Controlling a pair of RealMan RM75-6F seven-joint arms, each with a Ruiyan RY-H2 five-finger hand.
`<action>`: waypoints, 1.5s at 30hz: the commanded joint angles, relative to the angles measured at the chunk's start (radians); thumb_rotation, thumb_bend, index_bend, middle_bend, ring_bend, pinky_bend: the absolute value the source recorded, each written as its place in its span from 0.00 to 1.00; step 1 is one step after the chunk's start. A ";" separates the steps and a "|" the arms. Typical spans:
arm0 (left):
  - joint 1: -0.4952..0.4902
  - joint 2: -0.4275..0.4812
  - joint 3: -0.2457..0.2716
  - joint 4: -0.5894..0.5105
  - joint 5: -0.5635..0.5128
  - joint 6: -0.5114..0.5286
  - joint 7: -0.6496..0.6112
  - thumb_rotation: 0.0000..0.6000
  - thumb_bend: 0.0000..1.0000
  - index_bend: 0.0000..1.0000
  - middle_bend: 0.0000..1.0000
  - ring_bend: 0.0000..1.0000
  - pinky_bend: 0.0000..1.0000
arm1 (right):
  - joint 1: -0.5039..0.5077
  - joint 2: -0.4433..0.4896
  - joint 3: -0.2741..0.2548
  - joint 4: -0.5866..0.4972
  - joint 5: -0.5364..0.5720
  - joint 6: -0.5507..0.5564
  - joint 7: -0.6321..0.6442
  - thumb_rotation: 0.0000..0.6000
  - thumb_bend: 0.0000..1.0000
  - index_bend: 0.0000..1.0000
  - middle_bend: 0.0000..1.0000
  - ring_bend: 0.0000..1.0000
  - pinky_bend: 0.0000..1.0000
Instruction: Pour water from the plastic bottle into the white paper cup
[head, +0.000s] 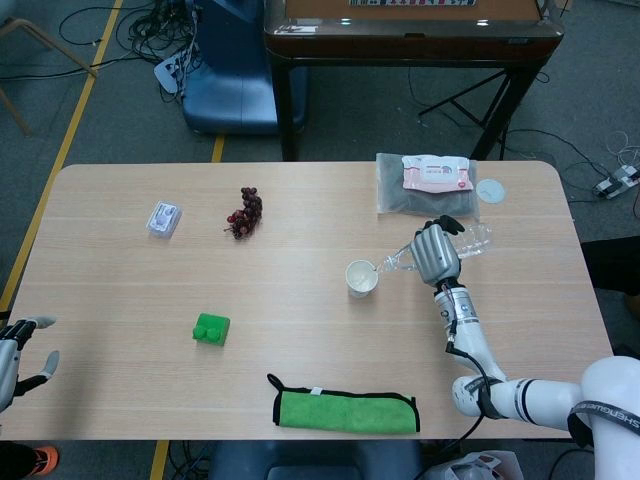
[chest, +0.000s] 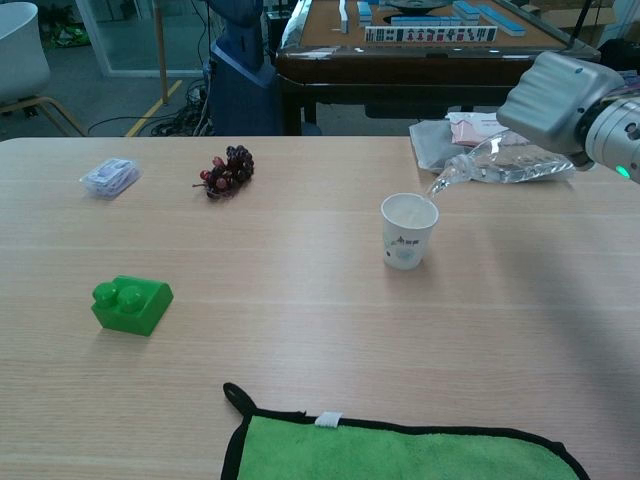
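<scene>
A white paper cup (head: 361, 278) (chest: 408, 229) stands upright right of the table's middle. My right hand (head: 436, 253) (chest: 549, 98) grips a clear plastic bottle (head: 472, 241) (chest: 500, 165), tipped almost level with its mouth over the cup's right rim. A thin stream of water runs from the mouth into the cup. My left hand (head: 20, 355) hangs at the table's front left corner with fingers apart and nothing in it; the chest view does not show it.
On the table (head: 120, 280) lie a green block (head: 211, 328) (chest: 131, 304), a bunch of dark grapes (head: 245, 211) (chest: 227, 170), a small clear packet (head: 163, 217) (chest: 110, 176), a green cloth (head: 345, 410) (chest: 400, 450) at the front edge, a wipes pack (head: 435, 173) on a grey pouch, and a white cap (head: 490, 190).
</scene>
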 joint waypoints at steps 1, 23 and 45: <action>0.000 0.000 0.000 0.000 0.000 0.001 0.000 1.00 0.32 0.32 0.35 0.38 0.55 | 0.001 -0.003 -0.002 0.002 -0.001 0.004 -0.007 1.00 0.38 0.57 0.60 0.50 0.54; 0.001 -0.003 -0.002 0.001 -0.004 0.001 0.011 1.00 0.32 0.32 0.35 0.38 0.55 | -0.041 -0.038 0.031 0.049 -0.007 -0.037 0.170 1.00 0.38 0.57 0.60 0.50 0.54; 0.000 -0.006 -0.002 0.001 -0.007 -0.002 0.021 1.00 0.32 0.32 0.35 0.38 0.55 | -0.208 -0.045 0.079 0.118 -0.287 -0.137 0.978 1.00 0.38 0.57 0.59 0.50 0.55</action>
